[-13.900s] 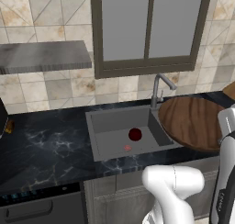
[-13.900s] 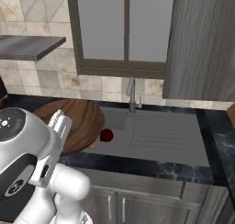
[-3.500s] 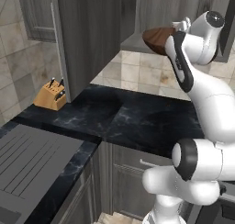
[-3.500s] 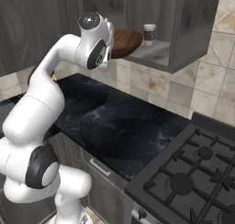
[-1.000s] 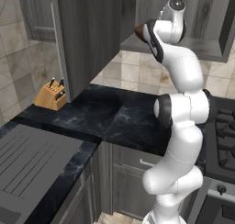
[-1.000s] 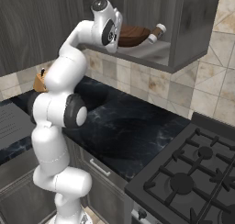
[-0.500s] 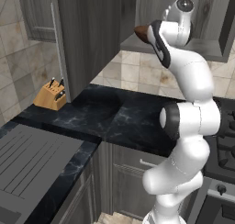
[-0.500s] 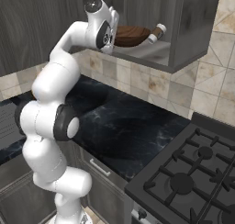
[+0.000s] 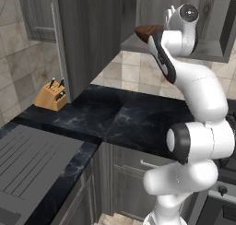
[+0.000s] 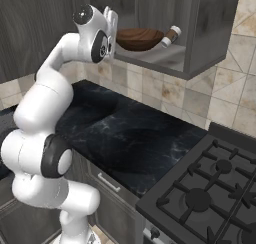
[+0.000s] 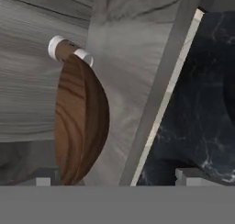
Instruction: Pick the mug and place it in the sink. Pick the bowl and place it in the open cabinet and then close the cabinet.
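Cabinet: the wall cabinet (image 10: 210, 43) stands open in front of me, high above the black counter (image 10: 125, 138); its door (image 9: 90, 35) is swung out toward my left base camera, slim silver handle (image 9: 57, 53) on its edge.
Counter: dark marbled stone runs below the cabinet, from the sink's ribbed drainboard (image 9: 27, 164) to the stove (image 10: 210, 193).
Bowl: the wooden bowl (image 10: 139, 39) sits upright on the open cabinet's shelf; in my hand view I see it (image 11: 80, 126) edge-on, grain rings showing, close before my finger tips.
Small jar: a brown bottle with a white cap (image 10: 171, 35) lies tipped on the same shelf, touching the bowl's far rim.
Knife block: a pale wooden block (image 9: 50, 97) stands on the counter by the wall, well apart from me.
My gripper: my jaws (image 11: 114, 177) stand wide apart and hold nothing; one tip is just at the bowl's edge, the other off to the side over the counter.
Mug: I cannot tell where it is from here.
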